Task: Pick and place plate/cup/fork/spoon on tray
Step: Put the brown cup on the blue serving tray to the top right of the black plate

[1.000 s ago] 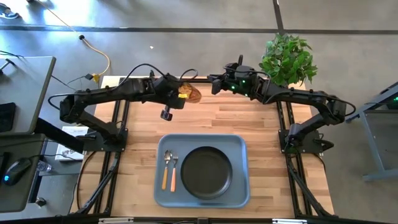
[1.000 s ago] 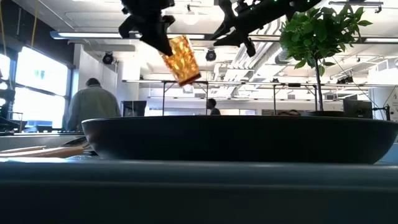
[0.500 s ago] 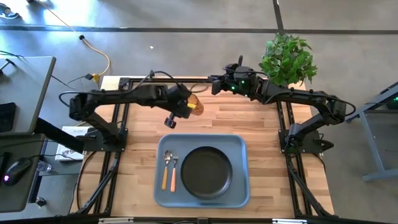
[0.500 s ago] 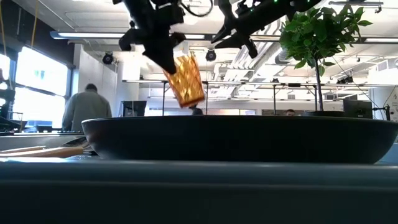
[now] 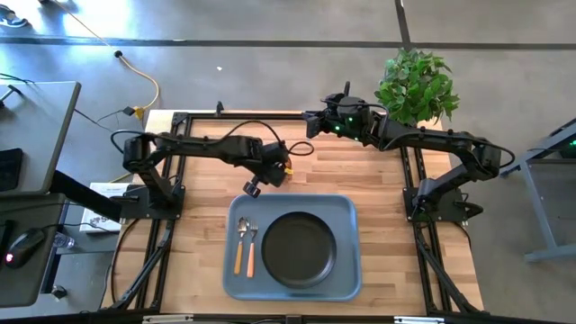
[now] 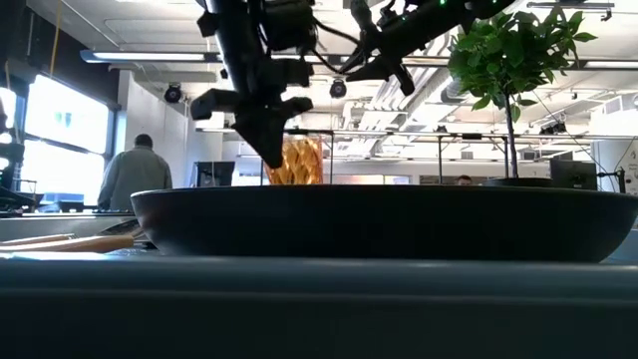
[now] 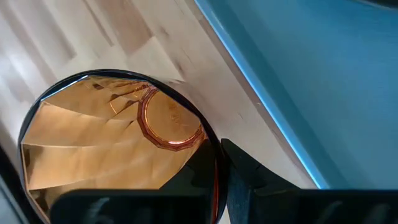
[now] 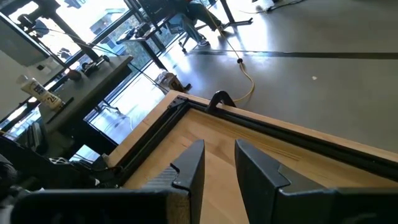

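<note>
Wooden table [image 5: 378,180] carries the tray [image 5: 346,274], where plate [image 5: 299,249], fork [image 5: 252,250] and spoon [image 5: 240,247] lie; we see the left gripper [image 5: 274,171] clasping the cup [image 6: 295,163] just beyond its rim, while the right gripper [image 8: 217,163] waits, narrowly parted, at the far edge

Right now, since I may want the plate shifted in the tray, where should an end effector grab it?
Pinch the plate's raised rim on the right arm's side, coming straight down, one finger inside, one outside. It lies flat in the tray, so nothing slips under it, and that edge is farthest from the cutlery.
</note>
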`<control>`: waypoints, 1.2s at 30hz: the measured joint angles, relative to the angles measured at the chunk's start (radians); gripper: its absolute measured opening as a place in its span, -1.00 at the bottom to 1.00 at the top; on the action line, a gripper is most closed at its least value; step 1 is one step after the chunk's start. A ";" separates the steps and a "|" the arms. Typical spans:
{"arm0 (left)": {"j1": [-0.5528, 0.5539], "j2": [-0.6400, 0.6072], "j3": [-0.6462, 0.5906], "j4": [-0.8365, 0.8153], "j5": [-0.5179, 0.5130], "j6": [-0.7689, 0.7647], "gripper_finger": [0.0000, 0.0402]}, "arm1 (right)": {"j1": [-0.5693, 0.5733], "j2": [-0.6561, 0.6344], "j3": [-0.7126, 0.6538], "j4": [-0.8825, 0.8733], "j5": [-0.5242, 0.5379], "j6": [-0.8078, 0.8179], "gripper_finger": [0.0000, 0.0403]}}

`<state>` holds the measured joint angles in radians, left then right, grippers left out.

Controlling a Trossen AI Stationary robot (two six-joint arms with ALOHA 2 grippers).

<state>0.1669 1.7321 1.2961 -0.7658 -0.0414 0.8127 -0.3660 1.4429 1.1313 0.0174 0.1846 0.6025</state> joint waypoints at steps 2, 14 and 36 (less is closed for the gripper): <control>0.000 0.016 0.000 0.000 0.000 0.001 -0.96 | 0.000 0.000 0.000 0.000 0.000 0.000 -0.61; -0.004 0.041 0.000 0.014 -0.020 0.033 -0.96 | 0.000 0.000 0.000 -0.039 0.000 0.000 -0.61; -0.050 0.040 0.000 0.008 -0.106 -0.006 -0.61 | 0.000 0.000 0.000 -0.044 -0.005 0.010 -0.61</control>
<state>0.1165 1.7716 1.2957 -0.7582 -0.1474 0.8066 -0.3660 1.4433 1.1309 -0.0265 0.1795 0.6125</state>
